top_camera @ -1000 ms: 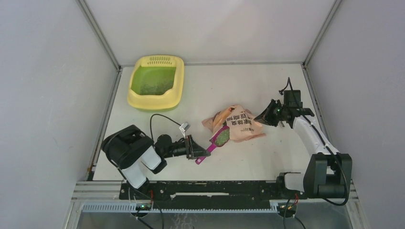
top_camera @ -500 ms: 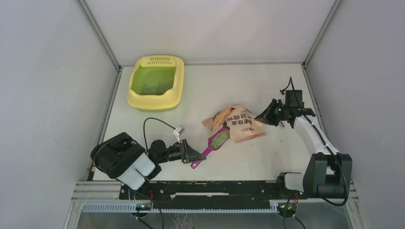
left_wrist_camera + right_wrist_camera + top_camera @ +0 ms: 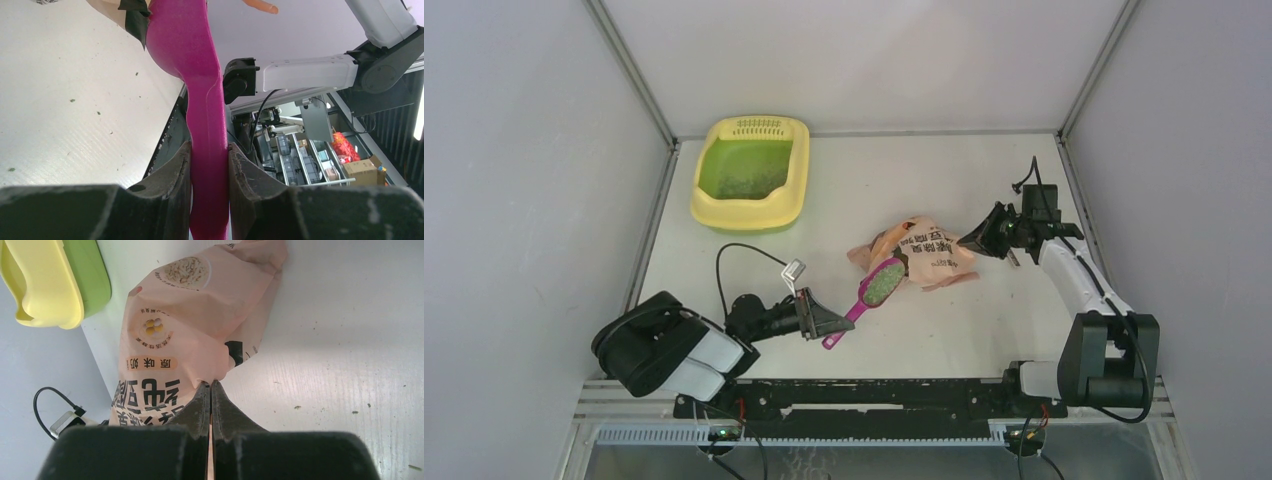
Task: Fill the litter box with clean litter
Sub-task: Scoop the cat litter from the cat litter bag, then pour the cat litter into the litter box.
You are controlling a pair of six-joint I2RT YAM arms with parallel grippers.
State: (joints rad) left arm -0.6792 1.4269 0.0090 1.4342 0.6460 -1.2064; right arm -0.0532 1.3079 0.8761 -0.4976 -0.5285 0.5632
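Observation:
The pale yellow litter box [image 3: 709, 205] with its green floor sits at the far left; its corner shows in the right wrist view [image 3: 35, 285]. My left gripper [image 3: 832, 325] is shut on the handle of a magenta scoop [image 3: 197, 75]. The scoop's bowl holds grey-green clean litter [image 3: 884, 284] just beside the peach bag [image 3: 929, 262]. My right gripper [image 3: 969, 240] is shut on the bag's edge [image 3: 200, 340], pinching a fold at the jaw tips.
A white cable clip [image 3: 792, 270] and black cable rise from my left wrist. Grey walls close in the left, back and right. Stray granules dot the white table [image 3: 350, 390]. The table's front edge lies just below the left gripper.
My left arm has lifted the loaded scoop a little, still beside the bag. The right gripper has barely shifted the bag.

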